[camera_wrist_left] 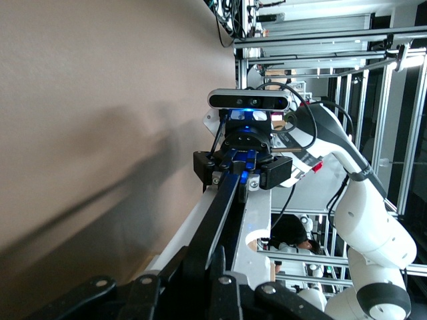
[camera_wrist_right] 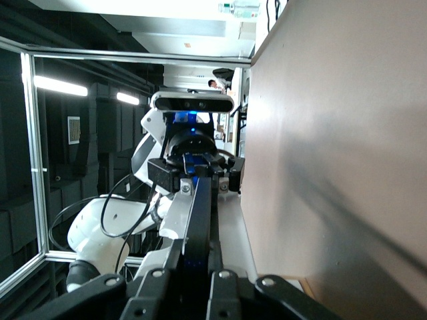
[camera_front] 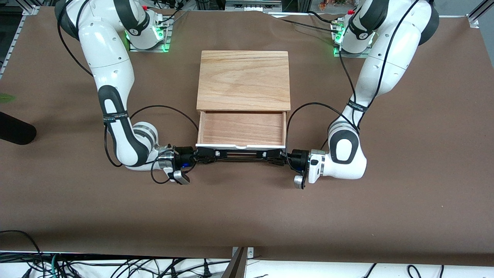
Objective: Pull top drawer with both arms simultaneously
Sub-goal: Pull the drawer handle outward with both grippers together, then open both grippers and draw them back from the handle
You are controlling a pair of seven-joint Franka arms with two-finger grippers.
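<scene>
The top drawer (camera_front: 242, 129) stands pulled out of the wooden box (camera_front: 244, 79), its light-wood tray open and empty. Its white front panel (camera_front: 239, 147) faces the front camera, with the thin black handle (camera_front: 241, 155) along it. My right gripper (camera_front: 206, 154) is shut on the handle's end toward the right arm. My left gripper (camera_front: 276, 155) is shut on the other end. In the left wrist view my left gripper (camera_wrist_left: 215, 267) clamps the handle (camera_wrist_left: 223, 207), with the right gripper (camera_wrist_left: 243, 170) farther along it. In the right wrist view my right gripper (camera_wrist_right: 198, 257) clamps the handle (camera_wrist_right: 199, 213).
The brown table cover (camera_front: 247, 216) spreads all round the box. A black rounded object (camera_front: 15, 129) lies at the table's edge on the right arm's end. Loose cables (camera_front: 115, 266) hang below the table edge nearest the front camera.
</scene>
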